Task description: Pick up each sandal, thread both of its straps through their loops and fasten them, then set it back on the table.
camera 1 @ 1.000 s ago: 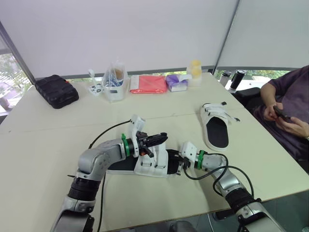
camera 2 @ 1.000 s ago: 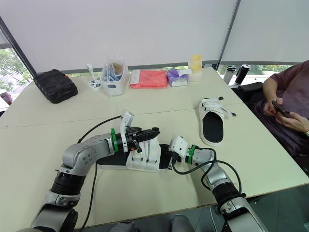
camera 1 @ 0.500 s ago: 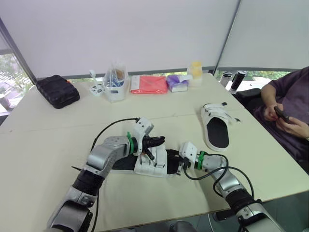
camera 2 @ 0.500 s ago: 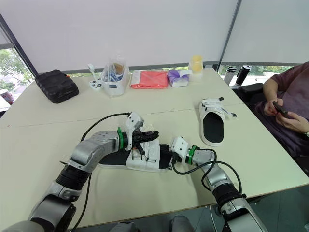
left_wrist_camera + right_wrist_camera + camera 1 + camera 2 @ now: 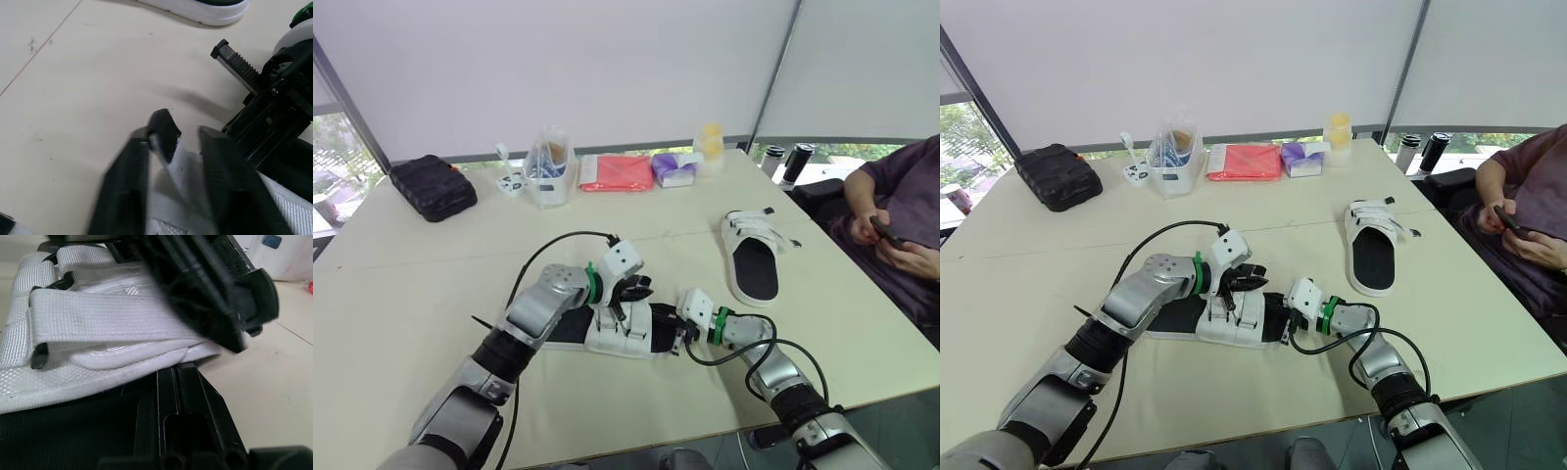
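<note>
A white sandal (image 5: 619, 334) with a black footbed lies on the table near the front edge. My left gripper (image 5: 634, 291) is over its straps. In the left wrist view its fingers (image 5: 128, 181) are slightly open around a white strap (image 5: 183, 169) beside a black loop (image 5: 164, 129). My right gripper (image 5: 674, 329) is at the sandal's right end, shut on nothing, with one finger (image 5: 180, 428) lying against the black footbed. A second white sandal (image 5: 754, 254) lies at the right with its straps across it.
Along the far edge sit a black case (image 5: 433, 186), a clear bin (image 5: 546, 168), a red pouch (image 5: 614, 170), a purple pack (image 5: 672, 167) and a yellowish jar (image 5: 709, 144). Two dark bottles (image 5: 791, 161) stand at the far right. A seated person (image 5: 901, 235) holds a phone.
My left arm has reached further forward and to the right, bringing its wrist closer over the sandal's straps. The right gripper and both sandals have stayed put.
</note>
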`<state>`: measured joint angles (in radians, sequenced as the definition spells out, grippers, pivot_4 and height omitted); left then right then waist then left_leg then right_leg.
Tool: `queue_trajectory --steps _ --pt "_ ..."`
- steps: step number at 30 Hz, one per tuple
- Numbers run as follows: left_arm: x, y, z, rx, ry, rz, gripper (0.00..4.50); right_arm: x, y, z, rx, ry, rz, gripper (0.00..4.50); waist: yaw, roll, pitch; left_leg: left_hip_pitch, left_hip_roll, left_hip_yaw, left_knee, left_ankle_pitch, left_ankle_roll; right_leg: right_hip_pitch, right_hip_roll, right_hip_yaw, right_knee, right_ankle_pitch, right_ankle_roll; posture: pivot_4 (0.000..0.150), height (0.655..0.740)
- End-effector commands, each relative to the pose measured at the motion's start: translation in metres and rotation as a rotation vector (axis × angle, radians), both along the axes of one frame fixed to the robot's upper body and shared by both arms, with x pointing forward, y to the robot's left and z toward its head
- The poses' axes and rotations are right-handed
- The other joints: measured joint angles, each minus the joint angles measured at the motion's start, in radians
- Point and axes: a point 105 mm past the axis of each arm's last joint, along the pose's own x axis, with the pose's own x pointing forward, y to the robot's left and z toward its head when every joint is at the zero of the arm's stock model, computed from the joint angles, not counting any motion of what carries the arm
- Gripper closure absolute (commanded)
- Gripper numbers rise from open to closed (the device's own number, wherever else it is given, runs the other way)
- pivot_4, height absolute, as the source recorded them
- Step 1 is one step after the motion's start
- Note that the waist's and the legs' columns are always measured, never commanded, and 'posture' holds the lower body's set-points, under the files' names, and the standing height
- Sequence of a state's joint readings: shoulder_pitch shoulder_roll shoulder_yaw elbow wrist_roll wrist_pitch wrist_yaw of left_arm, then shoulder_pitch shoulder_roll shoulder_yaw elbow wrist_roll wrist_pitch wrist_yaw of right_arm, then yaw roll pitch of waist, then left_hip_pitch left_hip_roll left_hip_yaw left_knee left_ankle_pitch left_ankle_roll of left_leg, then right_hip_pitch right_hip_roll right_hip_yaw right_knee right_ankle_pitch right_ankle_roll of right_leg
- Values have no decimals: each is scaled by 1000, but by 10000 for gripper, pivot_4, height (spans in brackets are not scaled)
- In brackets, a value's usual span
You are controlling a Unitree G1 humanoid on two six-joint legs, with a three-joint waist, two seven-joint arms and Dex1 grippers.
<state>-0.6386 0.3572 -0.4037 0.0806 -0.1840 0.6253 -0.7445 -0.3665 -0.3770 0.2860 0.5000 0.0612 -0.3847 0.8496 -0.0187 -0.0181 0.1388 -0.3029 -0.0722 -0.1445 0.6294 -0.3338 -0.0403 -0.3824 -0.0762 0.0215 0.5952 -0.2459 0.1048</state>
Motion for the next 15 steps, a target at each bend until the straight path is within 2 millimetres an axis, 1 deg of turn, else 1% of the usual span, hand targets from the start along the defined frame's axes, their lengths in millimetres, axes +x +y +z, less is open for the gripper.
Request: queue_trajectory --steps 1,3,4,6,7,8,9,10,11,12,13,15 --pt "-3 17 0 -73 64 63 11434 -34 -24 -82 -205 298 -40 45000 -2 0 0 0 0 0 0 0 0 0 0 0 0 0 0 1500 7400" --pt "-8 16 12 -159 73 50 11434 -34 -24 -82 -205 298 -40 45000 -3 1 0 -1 0 0 -1 0 0 1 0 0 0 0 0 1500 7400" --pt "-16 15 30 -300 117 29 11434 -34 -24 -82 -205 299 -40 45000 -3 1 1 -1 0 0 -1 0 0 1 0 0 1 0 0 1500 7400" --pt "-36 21 60 -529 204 -33 11434 -35 -24 -82 -205 300 -39 45000 -6 2 1 -2 1 0 -2 0 0 -2 0 0 1 0 0 1500 7400" --pt "-44 23 69 -590 231 -55 11434 -35 -24 -82 -204 300 -39 45000 -6 2 2 -3 1 0 -2 0 0 -3 0 0 1 0 0 1500 7400" --pt "-49 27 73 -623 263 -66 11434 -34 -24 -81 -204 300 -39 45000 -6 0 4 -3 1 0 -2 0 0 -4 0 0 2 0 0 1500 7400" --pt "-60 33 74 -631 302 -88 11434 -33 -25 -79 -195 296 -44 45000 -7 -1 4 -3 1 0 -2 0 0 -6 0 0 2 0 0 1500 7400" --pt "-78 44 69 -609 366 -131 11434 -31 -26 -75 -183 286 -52 45000 -9 -1 4 -3 1 0 -2 0 0 -6 1 0 2 0 0 1500 7400" --pt "-100 55 59 -556 419 -171 11434 -28 -26 -69 -165 272 -59 45000 -19 1 4 -3 1 0 -2 0 0 -7 0 0 2 0 0 1500 7400" --pt "-115 62 54 -515 459 -199 11434 -26 -27 -65 -153 262 -63 45000 -26 3 6 -3 1 1 -3 0 0 -7 0 0 2 0 0 1500 7400" --pt "-126 71 44 -459 497 -196 11434 -24 -27 -58 -130 251 -76 45000 -24 6 8 -3 1 1 -3 0 1 -7 0 0 1 0 0 1500 7400" --pt "-139 85 29 -378 535 -172 11434 -22 -30 -49 -103 233 -93 45000 -17 5 14 -1 -1 1 -4 1 3 -11 -1 0 1 0 0 1500 7400"
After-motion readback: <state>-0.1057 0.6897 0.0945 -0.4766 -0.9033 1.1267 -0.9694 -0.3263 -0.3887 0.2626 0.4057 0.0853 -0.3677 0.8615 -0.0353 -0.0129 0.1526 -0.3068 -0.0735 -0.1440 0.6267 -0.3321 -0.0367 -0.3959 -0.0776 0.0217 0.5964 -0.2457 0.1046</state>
